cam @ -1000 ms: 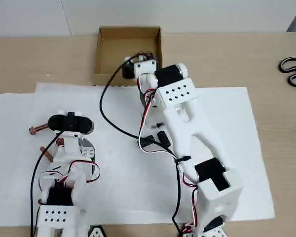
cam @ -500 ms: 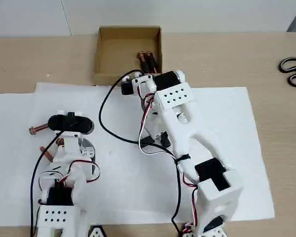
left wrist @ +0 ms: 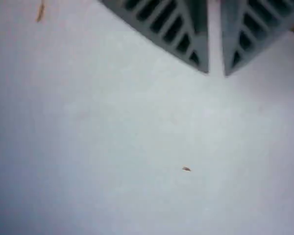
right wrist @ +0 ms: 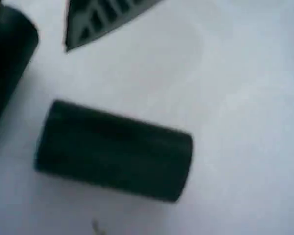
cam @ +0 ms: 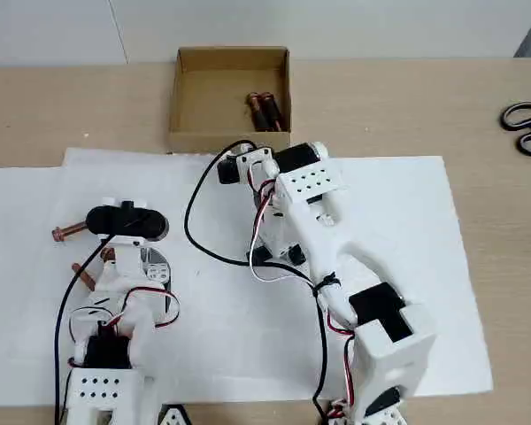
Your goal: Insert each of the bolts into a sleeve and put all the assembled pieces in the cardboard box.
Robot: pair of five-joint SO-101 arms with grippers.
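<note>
**Delivery made – right arm backing off the box**

Within the last second the right arm (cam: 310, 190) drew back from over the cardboard box (cam: 188, 97), at twelve o'clock on the table, onto the paper sheet (cam: 425, 266). That uncovered what looked like two assembled pieces (cam: 264, 110) lying by the box's three o'clock wall. Whether the right gripper (cam: 248, 166) was open or closed could not be told. A bare sleeve (right wrist: 112, 152) lay on the sheet beneath it. The left gripper (left wrist: 216, 72) hung over the paper, jaws nearly together and empty, with three loose bolts (cam: 68, 232) towards nine o'clock – so more assembly probably remained.
</note>
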